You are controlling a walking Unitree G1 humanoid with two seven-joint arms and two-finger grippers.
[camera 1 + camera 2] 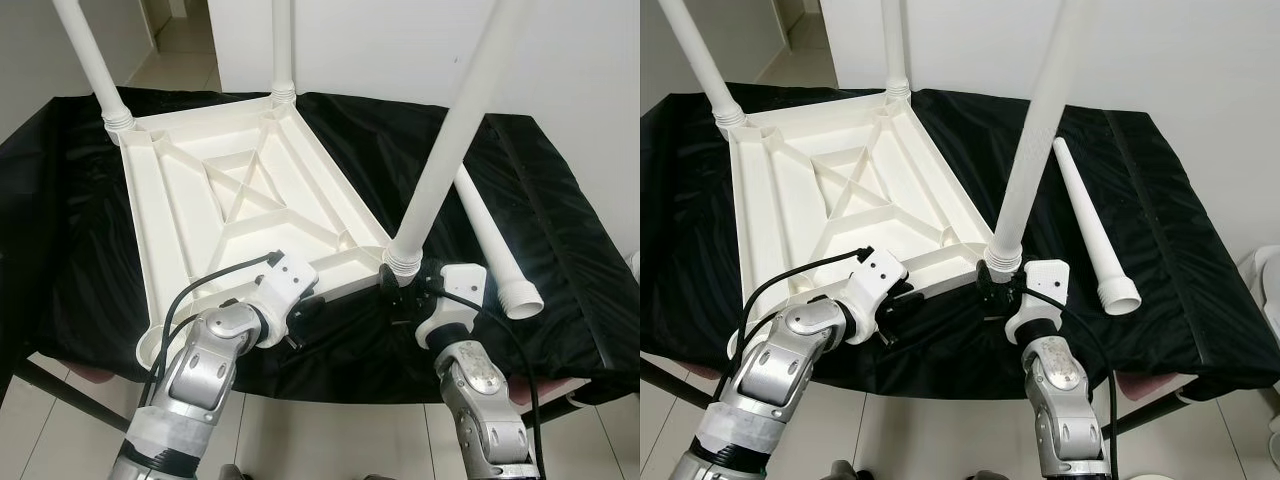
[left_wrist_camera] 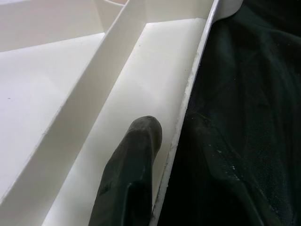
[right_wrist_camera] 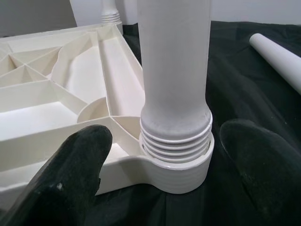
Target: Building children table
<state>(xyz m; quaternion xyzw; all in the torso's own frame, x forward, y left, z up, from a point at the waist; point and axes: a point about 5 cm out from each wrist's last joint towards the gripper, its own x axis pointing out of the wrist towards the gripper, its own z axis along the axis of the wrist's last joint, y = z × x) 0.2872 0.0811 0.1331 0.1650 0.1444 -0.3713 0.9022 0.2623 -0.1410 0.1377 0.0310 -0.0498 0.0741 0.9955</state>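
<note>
On the black-draped worktop (image 1: pixel 560 250) in the head views lies the white plastic tabletop (image 1: pixel 240 210), upside down, ribs showing. Three legs stand screwed into its corners: two far ones and the near right leg (image 1: pixel 450 140). A fourth, loose leg (image 1: pixel 495 240) lies on the cloth to the right, threaded end toward the robot; the near left corner is apparently unfilled. The left claw (image 1: pixel 305 315) sits at the near edge of the tabletop, the right claw (image 1: pixel 405 295) at the base of the near right leg.

In the left wrist view one black finger (image 2: pixel 134 169) rests inside the channel against the tabletop's rim wall; the other is hidden by the wall, so I cannot tell whether this claw is clenched.

In the right wrist view the two fingers (image 3: pixel 77 160) stand spread either side of the leg's threaded collar (image 3: pixel 176 146), released, not touching it.

The parts look light, stiff and smooth, likely slippery; the ribbed collar or rim wall probably gives the surest hold.
</note>
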